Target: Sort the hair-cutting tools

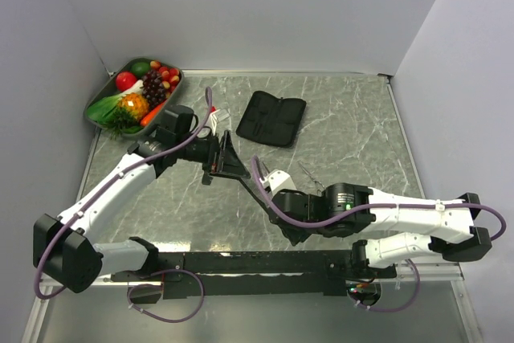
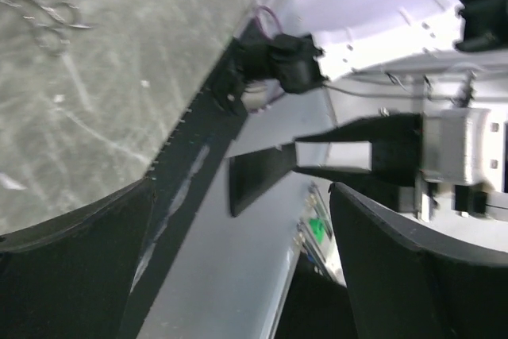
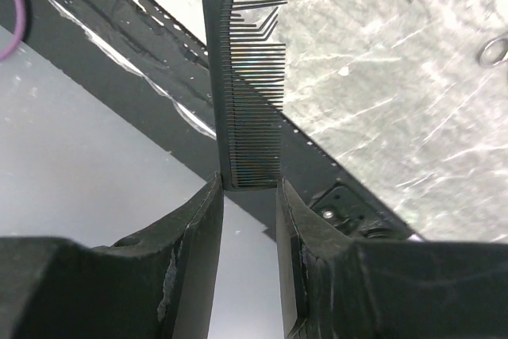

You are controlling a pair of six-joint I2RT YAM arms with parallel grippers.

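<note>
**Step in hand.** The right gripper (image 3: 250, 196) holds the comb (image 3: 250, 77) clear of the table (image 1: 361, 130), above its middle and towards the near edge. I judge this to be the carrying stage for one comb, possibly a pass between the arms, since the left gripper (image 1: 225, 158) faces it from just beside.

**Fingers.**
- Right: closed to a narrow gap, pinching one end of the comb between the fingertips (image 3: 198, 220). The rest of the comb juts straight out beyond them, teeth to one side.
- Left: spread wide with nothing in its grasp. The left wrist view shows the comb's free end in line with the gap but short of it.

**Other task items.**
- Both scissors (image 1: 309, 173) lie flat on the table right of centre, close to the right forearm and apart from either gripper.
- The second comb cannot be located.
- The black pouch (image 1: 273, 118) lies towards the far edge, and a fruit tray (image 1: 103, 94) sits at the far left corner.

**Next move.**
- If a pass is intended, the left fingers must advance around the free end and close squarely on the spine, not the teeth, before the right lets go.
- If not, the comb needs a level set-down away from the scissors.
</note>
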